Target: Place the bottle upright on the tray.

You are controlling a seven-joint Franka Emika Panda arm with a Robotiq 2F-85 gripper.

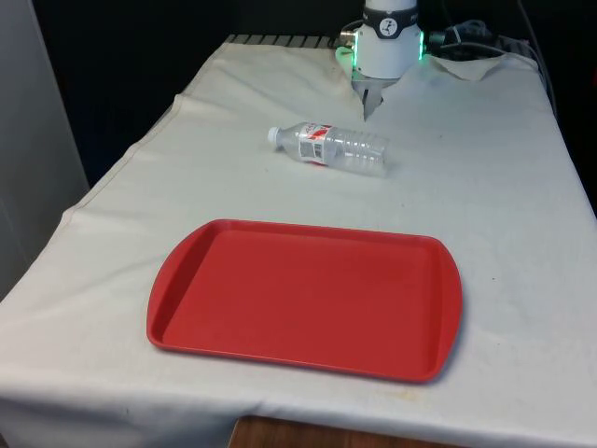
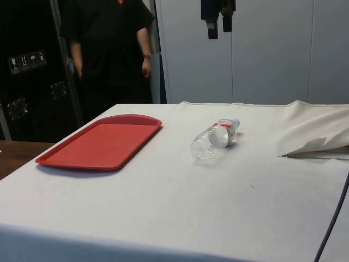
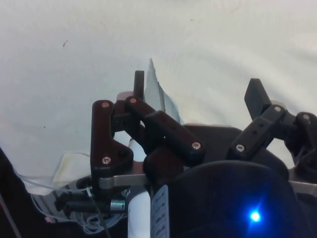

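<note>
A clear plastic bottle [image 1: 333, 147] with a white cap and a red-and-white label lies on its side on the white cloth; it also shows in the side view [image 2: 214, 140]. The red tray [image 1: 308, 297] sits nearer the table's front edge with nothing on it, and is seen in the side view [image 2: 101, 142] too. My gripper [image 1: 370, 107] hangs well above the cloth, behind the bottle, touching nothing. In the side view the gripper [image 2: 219, 30] is high over the bottle. In the wrist view the gripper [image 3: 198, 87] is open, with bare cloth between its fingers.
A person in black [image 2: 109, 49] stands beyond the tray's far end. The cloth [image 2: 316, 144] is bunched into a raised fold near the robot's base. Cables [image 1: 466, 33] lie at the table's far end.
</note>
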